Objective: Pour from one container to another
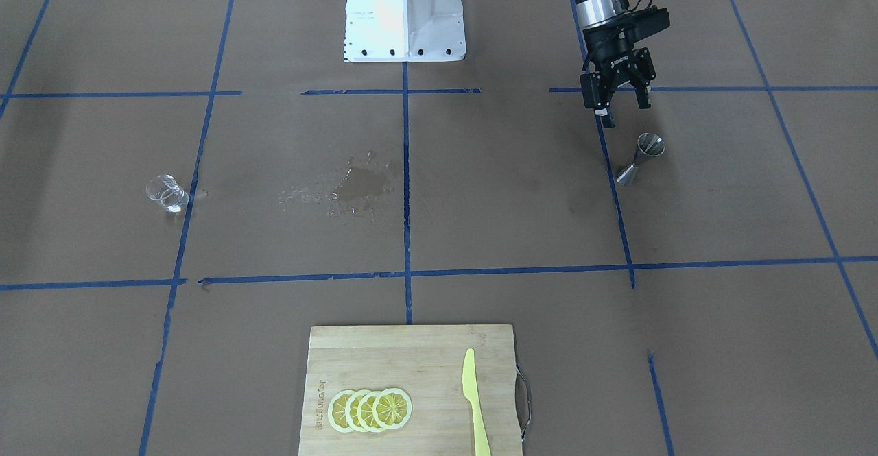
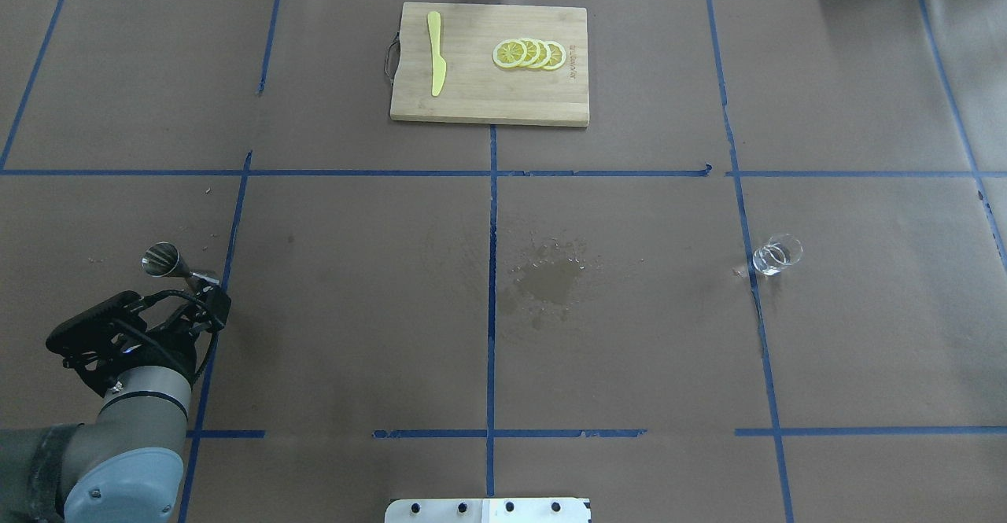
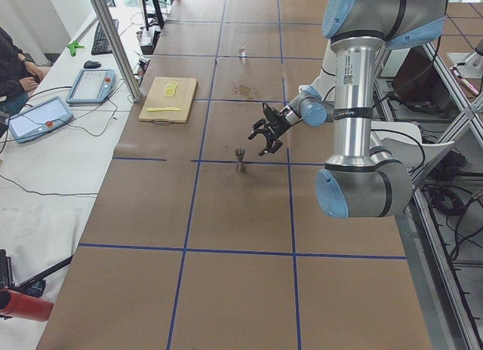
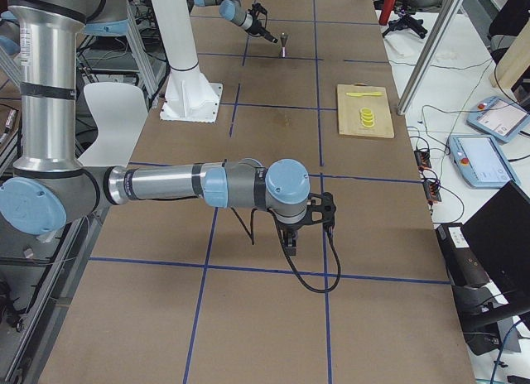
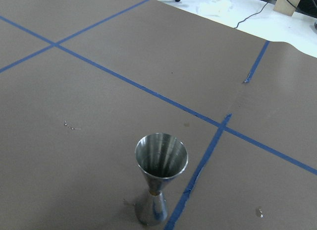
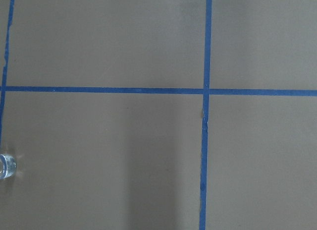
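Note:
A steel jigger (image 1: 641, 158) stands upright on the brown table by a blue tape line, and it fills the lower middle of the left wrist view (image 5: 159, 180). My left gripper (image 1: 623, 103) hovers just behind it on the robot's side, open and holding nothing. In the overhead view the left gripper (image 2: 208, 311) is a short way from the jigger (image 2: 169, 262). A small clear glass (image 2: 775, 255) stands far off on the right half and shows at the edge of the right wrist view (image 6: 6, 166). My right gripper (image 4: 291, 239) hangs high over the table; I cannot tell whether it is open or shut.
A wooden cutting board (image 2: 472, 98) at the far edge carries lemon slices (image 2: 529, 53) and a yellow knife (image 2: 437, 63). A wet spill (image 2: 551, 275) darkens the table's middle. The white robot base (image 1: 403, 14) is at the near edge.

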